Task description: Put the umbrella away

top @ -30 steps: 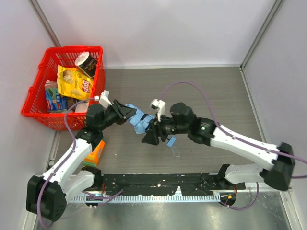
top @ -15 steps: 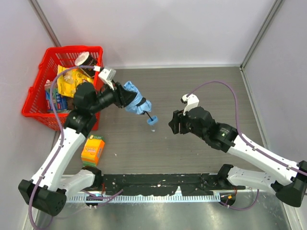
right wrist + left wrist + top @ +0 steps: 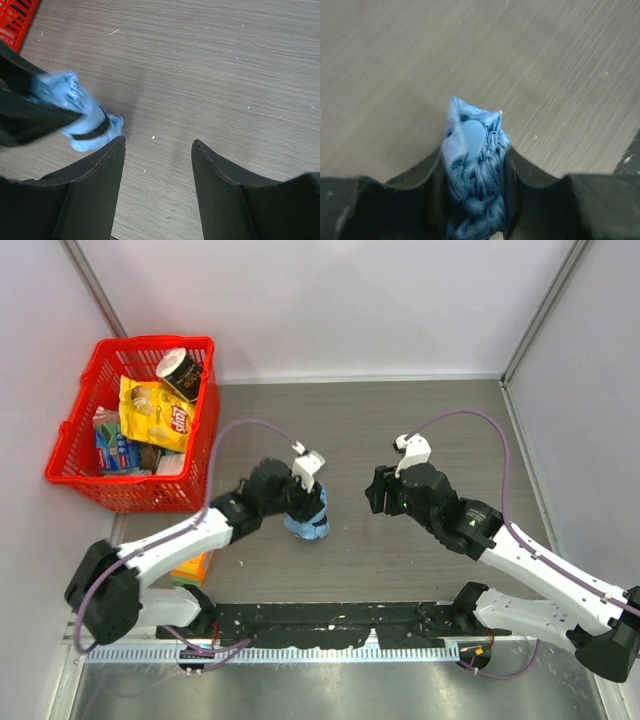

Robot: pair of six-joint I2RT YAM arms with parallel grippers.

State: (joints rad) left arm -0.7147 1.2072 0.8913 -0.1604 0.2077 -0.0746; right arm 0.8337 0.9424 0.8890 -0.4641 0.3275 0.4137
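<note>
The umbrella is a bunched light-blue bundle with a black band, held above the wooden table just left of centre. My left gripper is shut on its upper part. In the left wrist view the crumpled blue cloth fills the gap between the black fingers. My right gripper hovers open to the right of the umbrella, apart from it. In the right wrist view, nothing lies between the right gripper's fingers, and the umbrella shows at the left. The shaft and handle are hidden.
A red basket with a yellow chip bag, a cup and packets stands at the back left. An orange box lies partly under the left arm. A black rail runs along the near edge. Walls enclose three sides.
The right gripper let go of the umbrella, opened wider and drew back to the right. The left arm lifted the umbrella toward the basket, then brought it down over the table's middle.
</note>
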